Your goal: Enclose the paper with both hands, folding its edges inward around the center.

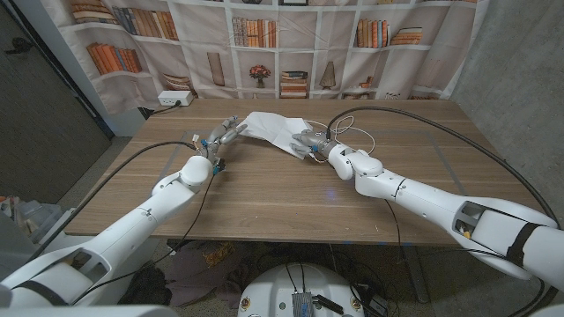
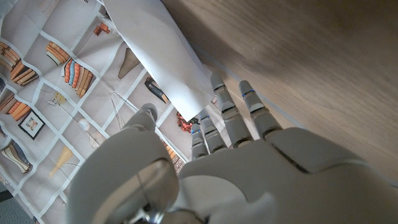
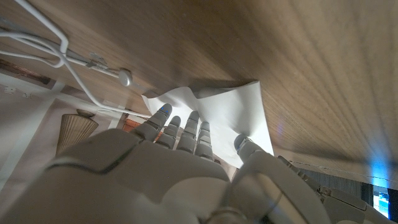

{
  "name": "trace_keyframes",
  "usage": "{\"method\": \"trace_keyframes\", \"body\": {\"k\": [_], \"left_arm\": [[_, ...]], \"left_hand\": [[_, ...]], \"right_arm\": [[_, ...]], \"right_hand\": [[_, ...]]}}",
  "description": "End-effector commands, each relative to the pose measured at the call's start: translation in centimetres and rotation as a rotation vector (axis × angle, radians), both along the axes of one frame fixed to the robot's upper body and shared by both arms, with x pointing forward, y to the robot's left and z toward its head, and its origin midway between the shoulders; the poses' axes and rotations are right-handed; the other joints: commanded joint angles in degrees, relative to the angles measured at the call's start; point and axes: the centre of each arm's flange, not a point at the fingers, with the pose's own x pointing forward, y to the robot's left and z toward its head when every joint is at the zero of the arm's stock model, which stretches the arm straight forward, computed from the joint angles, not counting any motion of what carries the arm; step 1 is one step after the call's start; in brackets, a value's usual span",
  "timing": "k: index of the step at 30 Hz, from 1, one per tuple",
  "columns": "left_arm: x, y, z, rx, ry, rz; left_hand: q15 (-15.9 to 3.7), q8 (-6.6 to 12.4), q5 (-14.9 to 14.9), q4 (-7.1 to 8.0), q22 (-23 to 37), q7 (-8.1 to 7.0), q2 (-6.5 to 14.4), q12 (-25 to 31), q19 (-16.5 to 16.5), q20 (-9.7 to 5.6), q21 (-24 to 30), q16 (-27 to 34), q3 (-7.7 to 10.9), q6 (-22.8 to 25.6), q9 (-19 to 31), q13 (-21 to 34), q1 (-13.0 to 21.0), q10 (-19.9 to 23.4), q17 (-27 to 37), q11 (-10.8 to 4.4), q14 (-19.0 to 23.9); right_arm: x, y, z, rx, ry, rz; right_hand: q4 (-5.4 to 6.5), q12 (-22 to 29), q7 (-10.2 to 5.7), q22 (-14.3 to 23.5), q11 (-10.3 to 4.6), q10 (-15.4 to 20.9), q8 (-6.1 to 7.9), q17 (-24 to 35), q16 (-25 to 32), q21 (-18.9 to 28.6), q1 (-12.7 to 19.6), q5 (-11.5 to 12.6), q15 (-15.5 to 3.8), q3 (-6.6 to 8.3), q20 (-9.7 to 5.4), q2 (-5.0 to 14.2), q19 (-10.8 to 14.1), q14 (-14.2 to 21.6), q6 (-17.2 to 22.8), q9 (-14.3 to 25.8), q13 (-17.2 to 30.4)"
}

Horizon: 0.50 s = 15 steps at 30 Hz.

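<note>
Starting on your left, your left hand [image 1: 224, 134] is reaching in toward the far middle of the wooden table [image 1: 291, 189], its fingers [image 2: 231, 118] stretched out and meeting the left edge of the paper [image 1: 275, 129]. In the left wrist view the white sheet is hanging over those fingertips, with the thumb [image 2: 144, 118] standing off to one side of it; you are touching the sheet there, but you cannot tell whether the thumb is pinching it.

Moving along, the paper is lying as 1 crumpled white sheet near the table's far edge, between your 2 hands, its left part lifted and its right part sloping down toward the other hand.

On the right, your right hand [image 1: 310, 143] is pressing against the paper's right edge. In the right wrist view its fingers [image 3: 186, 134] are lying extended over the sheet's rumpled corner and the thumb [image 3: 245, 146] is touching the paper's edge; a firm grip is not showing, so you cannot tell whether it is really holding it. Thin white cables [image 1: 351, 128] are looping on the table just beyond that hand.

Behind the table, a bookshelf-printed backdrop [image 1: 264, 44] is hanging, and a white power strip [image 1: 173, 99] is sitting at the far left corner.
</note>
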Motion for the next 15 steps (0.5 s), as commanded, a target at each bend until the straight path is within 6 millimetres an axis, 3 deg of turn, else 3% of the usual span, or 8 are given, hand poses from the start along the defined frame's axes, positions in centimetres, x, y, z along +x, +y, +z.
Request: {"method": "trace_keyframes", "body": {"k": [1,6,10,11,13,14,15], "left_arm": [[0.05,-0.54,0.41,-0.002,-0.020,-0.012],[-0.07,-0.50,0.65,0.001,-0.027,-0.010],[-0.11,-0.58,0.74,-0.001,-0.030,-0.016],[-0.09,-0.63,0.74,-0.003,-0.030,-0.019],[-0.03,-0.91,0.60,0.001,-0.034,-0.020],[-0.03,-0.91,0.60,0.001,-0.034,-0.020],[0.01,-1.03,0.55,0.005,-0.037,-0.025]], "left_hand": [[-8.23,0.49,0.00,-0.43,0.16,0.08,-0.10,-0.63,-1.00,0.34,-0.41,-2.25,0.44,0.49,0.03,-0.07,-0.40,-0.15,-0.05,0.33,-3.54],[-7.90,0.47,-0.09,-0.32,0.16,0.52,-0.03,-1.24,-2.86,0.64,-1.35,-4.82,0.57,0.88,0.01,-0.09,-1.00,-0.47,-0.02,0.48,-10.24],[-6.91,1.60,-0.08,-0.30,0.02,3.47,0.27,-1.73,-4.86,-0.61,-2.52,-4.80,0.82,4.93,-0.05,-0.12,-1.53,-0.54,-0.02,1.66,-15.42],[-6.72,1.76,0.03,-0.25,-0.02,4.37,0.86,-1.79,-4.68,-0.92,-2.53,-4.54,1.14,5.64,-0.07,-0.14,-1.45,-0.54,0.00,1.77,-15.51],[-7.15,1.68,0.56,-0.94,-0.11,4.75,3.34,-1.64,-2.96,-2.54,-2.08,-3.50,3.00,6.50,-0.14,-0.20,0.19,0.36,-0.12,2.08,-13.63],[-7.66,1.51,0.75,-1.62,-0.16,4.85,4.34,-1.68,-2.02,-3.25,-1.84,-3.07,4.03,6.55,-0.15,-0.23,1.28,0.56,-0.21,2.20,-12.08],[-8.03,1.07,1.07,-2.87,-0.19,5.22,6.55,-1.91,-0.98,-3.30,-1.57,-2.64,6.20,6.00,-0.10,-0.22,3.54,0.17,-0.25,2.82,-9.83]], "right_arm": [[-0.32,-0.35,0.25,-0.001,-0.009,0.007],[-0.61,-0.50,0.48,0.006,-0.021,0.017],[-0.80,-0.57,0.55,0.009,-0.025,0.023],[-0.83,-0.59,0.55,0.010,-0.025,0.025],[-0.95,-0.67,0.48,0.012,-0.025,0.027],[-0.95,-0.67,0.48,0.012,-0.025,0.027],[-1.01,-0.71,0.45,0.013,-0.025,0.028]], "right_hand": [[-0.06,0.07,-0.09,0.15,0.06,-0.06,0.35,0.01,0.09,-0.35,-0.43,0.23,-3.90,0.43,-3.97,2.46,0.43,-0.04,0.38,0.21,0.13],[-0.07,0.11,-0.24,0.15,-0.02,0.04,0.40,-0.02,0.12,-0.35,-0.48,0.22,-3.93,0.39,-4.00,2.43,0.55,0.03,0.55,0.21,0.13],[-0.08,0.18,-0.33,0.15,-0.06,0.21,0.44,-0.04,0.18,-0.34,-0.51,0.22,-4.04,0.38,-4.10,2.43,0.69,0.16,0.71,0.21,0.13],[-0.09,0.18,-0.36,0.15,-0.06,0.22,0.44,-0.04,0.19,-0.34,-0.52,0.22,-4.06,0.38,-4.14,2.44,0.71,0.21,0.70,0.21,0.13],[-0.09,0.21,-0.31,0.15,-0.15,0.30,0.43,-0.05,0.20,-0.34,-0.53,0.22,-4.10,0.37,-4.15,2.44,0.74,0.23,0.71,0.21,0.13],[-0.09,0.21,-0.29,0.15,-0.16,0.31,0.44,-0.06,0.20,-0.34,-0.54,0.22,-4.09,0.37,-4.15,2.44,0.75,0.23,0.74,0.21,0.13],[-0.09,0.22,-0.31,0.15,-0.10,0.33,0.44,-0.06,0.20,-0.34,-0.54,0.22,-4.15,0.37,-4.16,2.45,0.77,0.24,0.75,0.21,0.13]]}}
